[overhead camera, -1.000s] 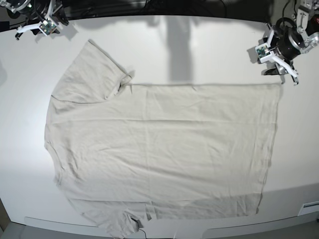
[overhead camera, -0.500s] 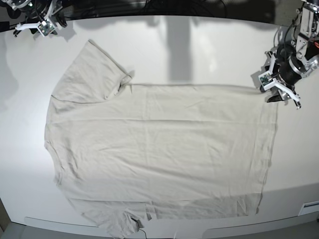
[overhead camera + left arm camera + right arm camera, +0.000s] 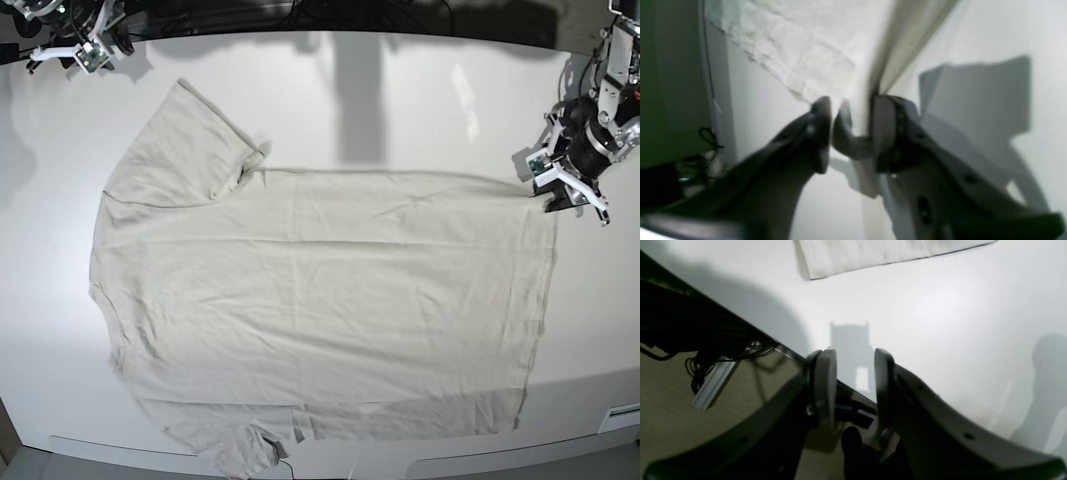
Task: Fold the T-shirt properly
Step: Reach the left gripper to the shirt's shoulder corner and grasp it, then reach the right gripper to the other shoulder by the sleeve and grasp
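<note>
The pale grey-beige T-shirt (image 3: 320, 290) lies flat on the white table (image 3: 400, 100), with its neck end to the left and its hem to the right. My left gripper (image 3: 565, 195) is down on the hem's far right corner. In the left wrist view the left gripper (image 3: 851, 110) has a raised ridge of the T-shirt (image 3: 800, 43) between its closing jaws. My right gripper (image 3: 55, 52) hangs at the table's far left corner, away from the cloth. In the right wrist view the right gripper (image 3: 855, 363) is empty, with its jaws part open, and a sleeve edge of the T-shirt (image 3: 873, 253) shows beyond it.
Dark cables and frame parts run along the table's far edge (image 3: 300, 15). The near sleeve hangs over the table's front edge (image 3: 240, 455). A small white fitting (image 3: 622, 415) sits at the front right. Bare table lies right of the hem.
My left gripper has come down from beyond the far right hem corner onto it. The corner has been drawn slightly inward and bunched. The right arm has barely moved.
</note>
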Available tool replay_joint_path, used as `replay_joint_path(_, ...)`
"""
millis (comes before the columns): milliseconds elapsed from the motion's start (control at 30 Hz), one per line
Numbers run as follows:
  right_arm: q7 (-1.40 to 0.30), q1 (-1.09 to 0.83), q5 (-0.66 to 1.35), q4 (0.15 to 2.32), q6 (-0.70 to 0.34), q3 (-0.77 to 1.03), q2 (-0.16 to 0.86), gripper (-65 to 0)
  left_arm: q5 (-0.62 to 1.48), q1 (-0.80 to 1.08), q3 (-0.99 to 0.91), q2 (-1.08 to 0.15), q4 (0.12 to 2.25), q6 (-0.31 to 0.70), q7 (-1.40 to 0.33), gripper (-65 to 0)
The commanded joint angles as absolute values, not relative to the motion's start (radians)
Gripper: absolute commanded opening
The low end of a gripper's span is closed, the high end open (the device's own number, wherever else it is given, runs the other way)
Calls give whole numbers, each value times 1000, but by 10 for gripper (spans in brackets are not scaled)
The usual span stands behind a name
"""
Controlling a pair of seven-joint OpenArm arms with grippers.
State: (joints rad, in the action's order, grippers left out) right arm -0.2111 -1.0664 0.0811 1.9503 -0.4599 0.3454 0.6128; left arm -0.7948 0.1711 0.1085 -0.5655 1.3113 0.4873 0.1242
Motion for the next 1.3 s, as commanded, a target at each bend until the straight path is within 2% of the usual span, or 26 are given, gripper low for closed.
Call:
replay_joint_path(0, -196, -1078, 82, 1964, -455, 353, 624, -450, -823, 182, 139, -569, 1301, 553, 72, -532)
replay_joint_path(67, -195, -1077, 81, 1964, -454, 353, 624, -450, -822, 183, 171, -569, 1301, 553, 46, -650)
replay_joint_path(333, -169, -1041, -46, 1964, -427, 353, 643, -449, -818, 183, 192, -568, 1301, 550, -64, -650)
replay_joint_path(467, -168, -1005, -83, 1964, -427, 350, 698, -392, -755, 188, 192, -568, 1301, 550, -90, -650)
replay_joint_path(633, -163, -947, -142, 1963, -426, 306, 782, -391, -698, 201, 192, -568, 1302, 550, -120, -650)
replay_joint_path(800, -161, -798, -170, 1921, -422, 155, 810, -391, -686, 202, 192, -566, 1302, 549, -139, -650)
replay_joint_path(1000, -165, -606, -370, 1787, -408, -52, 809, -390, -672, 202, 192, -566, 1302, 549, -139, -650)
replay_joint_path(1167, -188, -512, -527, 1719, -413, -169, 810, -390, -672, 202, 192, -566, 1302, 549, -150, -650)
replay_joint_path(1267, -231, -489, -548, 1710, -427, -199, 818, -390, -671, 202, 192, -566, 1302, 543, -157, -650)
